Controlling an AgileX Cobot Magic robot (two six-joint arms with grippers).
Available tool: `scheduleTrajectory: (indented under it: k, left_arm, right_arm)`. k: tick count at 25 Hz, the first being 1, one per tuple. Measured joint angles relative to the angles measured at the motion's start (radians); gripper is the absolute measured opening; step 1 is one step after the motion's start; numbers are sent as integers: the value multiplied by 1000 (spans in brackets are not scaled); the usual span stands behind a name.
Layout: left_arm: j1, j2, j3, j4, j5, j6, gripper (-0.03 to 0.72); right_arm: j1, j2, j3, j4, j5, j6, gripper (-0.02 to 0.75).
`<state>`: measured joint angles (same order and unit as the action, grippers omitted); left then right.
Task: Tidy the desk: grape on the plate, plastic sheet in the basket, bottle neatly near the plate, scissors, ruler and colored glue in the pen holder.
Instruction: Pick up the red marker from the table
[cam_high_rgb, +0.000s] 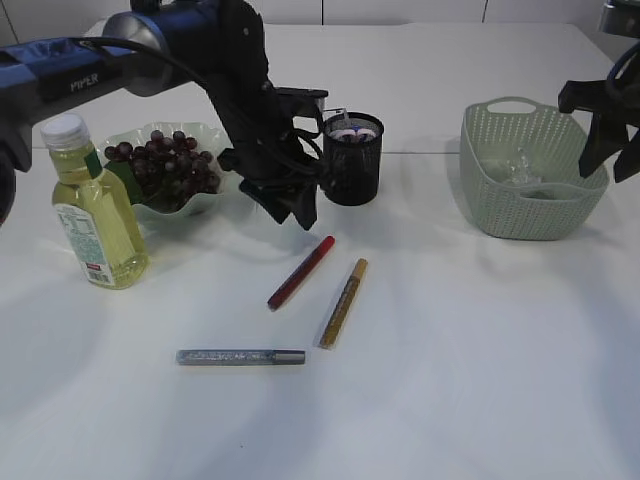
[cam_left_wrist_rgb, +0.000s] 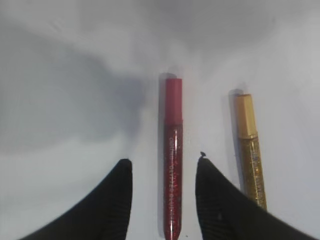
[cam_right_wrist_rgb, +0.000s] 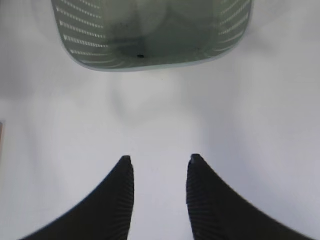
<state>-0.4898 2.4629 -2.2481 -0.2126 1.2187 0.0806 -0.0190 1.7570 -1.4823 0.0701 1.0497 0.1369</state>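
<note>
Colored glue is what lies nearest my left gripper (cam_left_wrist_rgb: 162, 167): the red glue pen (cam_left_wrist_rgb: 173, 155) runs lengthwise between my two fingertips (cam_left_wrist_rgb: 117, 172), which stand apart on either side of it, above it and holding nothing. Just beside it, to the right in my left wrist view, lies the gold glue pen (cam_left_wrist_rgb: 248, 147). In the exterior view the red pen and the gold one lie near each other on the white table (cam_high_rgb: 480, 380), and the silver glue pen (cam_high_rgb: 240, 356) lies apart from them, nearer the front edge.

Behind my left arm stands the black pen holder (cam_high_rgb: 353, 160), with something white and purple showing at its mouth. Left of it, the grapes (cam_high_rgb: 165, 160) sit on the plate (cam_high_rgb: 205, 200), and the bottle (cam_high_rgb: 92, 205) of yellow liquid stands upright just in front of the plate's left side.

My right gripper (cam_right_wrist_rgb: 160, 165) hangs with its jaws parted and empty over bare table, near the green basket (cam_high_rgb: 530, 165). Something clear lies in the basket; I cannot make out what it is.
</note>
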Motion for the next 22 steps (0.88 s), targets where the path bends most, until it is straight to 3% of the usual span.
scheduleTrajectory:
  k: [22]
  left_arm:
    - [-32, 69, -3, 2, 2, 30, 309]
  right_arm:
    - [0, 0, 0, 4, 4, -6, 296]
